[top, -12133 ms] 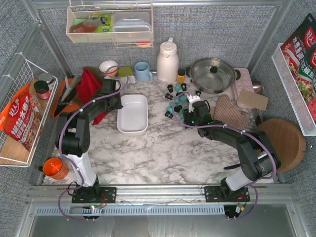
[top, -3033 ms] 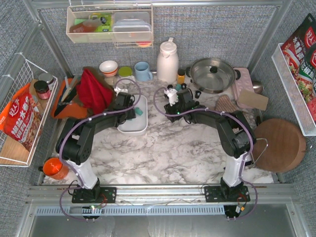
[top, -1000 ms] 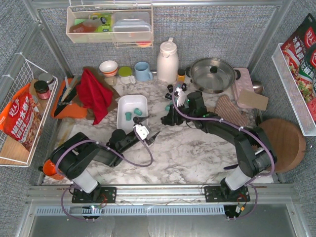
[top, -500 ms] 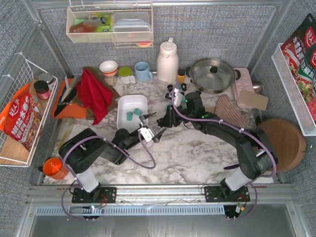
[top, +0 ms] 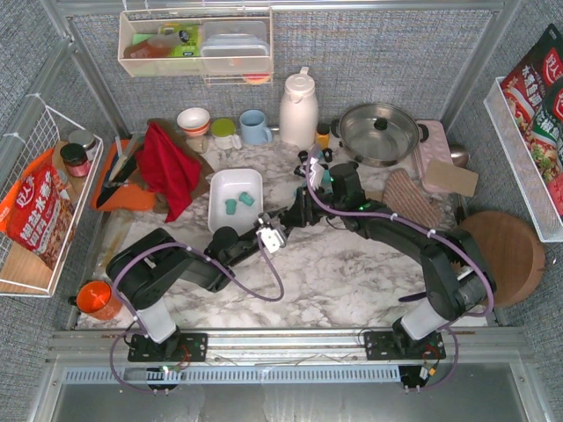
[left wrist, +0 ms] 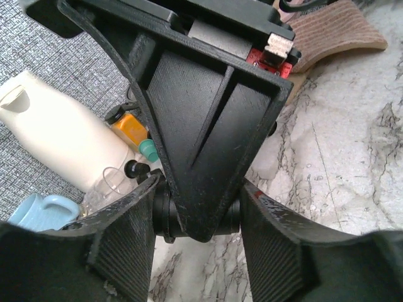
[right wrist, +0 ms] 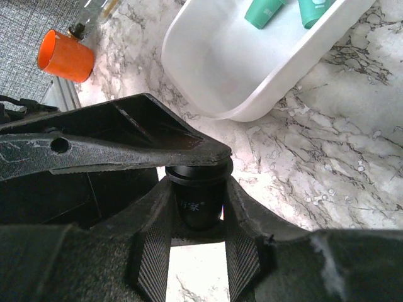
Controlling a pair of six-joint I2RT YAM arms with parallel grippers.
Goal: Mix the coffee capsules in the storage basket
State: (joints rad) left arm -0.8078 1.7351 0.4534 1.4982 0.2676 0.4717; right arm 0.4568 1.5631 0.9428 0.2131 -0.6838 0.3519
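Note:
The white storage basket (top: 230,186) (right wrist: 220,63) sits left of centre with two teal coffee capsules (top: 239,203) (right wrist: 264,11) lying in it. Just right of its near corner both grippers meet above the table. My right gripper (top: 296,214) (right wrist: 196,207) is shut on a black capsule (right wrist: 198,195), pinching its sides. My left gripper (top: 280,230) (left wrist: 198,214) comes in from the left, its fingers (left wrist: 126,245) closing around the same black capsule (left wrist: 162,214) at its rim and its base. More loose capsules (top: 315,158) (left wrist: 148,148) lie by the white thermos.
A white thermos (top: 297,110), a blue mug (top: 255,127), a steel pan (top: 378,132) and a small yellow bottle (left wrist: 129,129) line the back. A red cloth (top: 167,167) lies left of the basket, a woven mat (top: 409,198) on the right, an orange cup (top: 97,299) near left.
My left gripper has travelled right to the right gripper and narrowed its wide-open jaws around the black capsule. The right arm has barely moved in the last moment.

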